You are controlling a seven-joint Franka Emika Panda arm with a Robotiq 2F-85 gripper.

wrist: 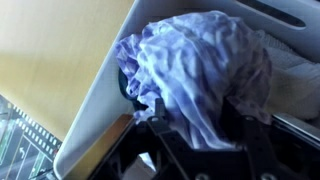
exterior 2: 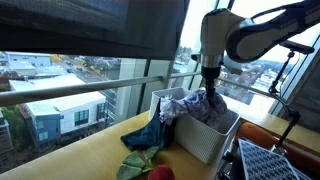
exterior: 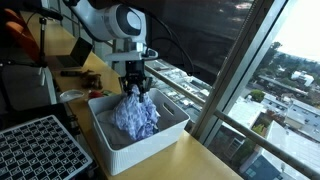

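Where the white bin (exterior: 150, 143) stands on the desk (exterior: 195, 162), a bunched purple cloth (exterior: 135, 117) fills its middle, directly under the claw (exterior: 135, 92). In the wrist view the fingers (wrist: 158, 112) stand partway apart astride the cloth; whether they pinch it cannot be told. A blue rag (exterior 2: 148, 133) hangs over the rim of the bin, whose floor is hidden.

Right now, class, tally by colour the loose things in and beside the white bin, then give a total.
Lavender: 1, the lavender cloth in the white bin
Blue: 1, the blue cloth
Green: 1, the green thing
Red: 1, the red thing
Greyish-white: 1, the greyish-white cloth in the white bin
Total: 5
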